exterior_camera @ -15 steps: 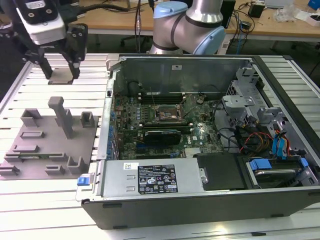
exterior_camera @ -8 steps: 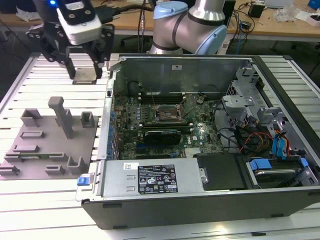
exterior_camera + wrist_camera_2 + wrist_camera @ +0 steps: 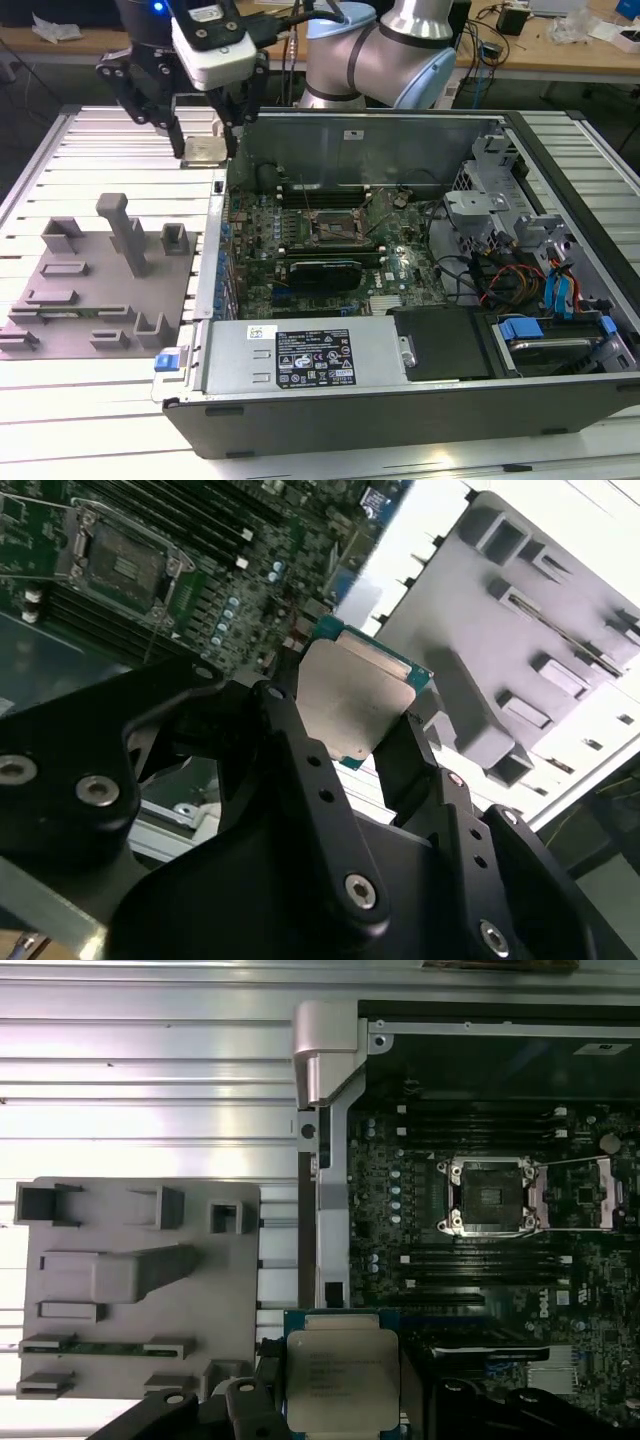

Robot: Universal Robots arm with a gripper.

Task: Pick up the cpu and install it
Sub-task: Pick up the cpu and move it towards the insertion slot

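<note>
1. While the arm hung over the bench, the grey fixture plate (image 3: 90, 300) lay at the left of the exterior view on the slatted table (image 3: 40, 420), its raised holders standing upright.
2. Above it, in the upper left of that view, the gripper (image 3: 206, 150) hovered off the table with the cpu (image 3: 204, 153) between its fingers. By that, the pick-up part of the task looked done.
3. In both wrist views the two black fingers (image 3: 405, 755) were clamped on opposite edges of the cpu (image 3: 355, 705), which sat flat with its silvery metal top (image 3: 342, 1380) facing the cameras.
4. Toward the middle of the exterior view, the dark socket (image 3: 330, 228) sat on the green motherboard (image 3: 400, 270) inside the open computer case (image 3: 400, 400). In the first wrist view the socket (image 3: 490, 1195) looked bare, with its metal frame folded open beside it.
5. The cpu was in the air near the case's wall on the exterior view's left, well apart from the socket. So the install part was judged not yet done: the chip had not been brought over the socket or seated.
</note>
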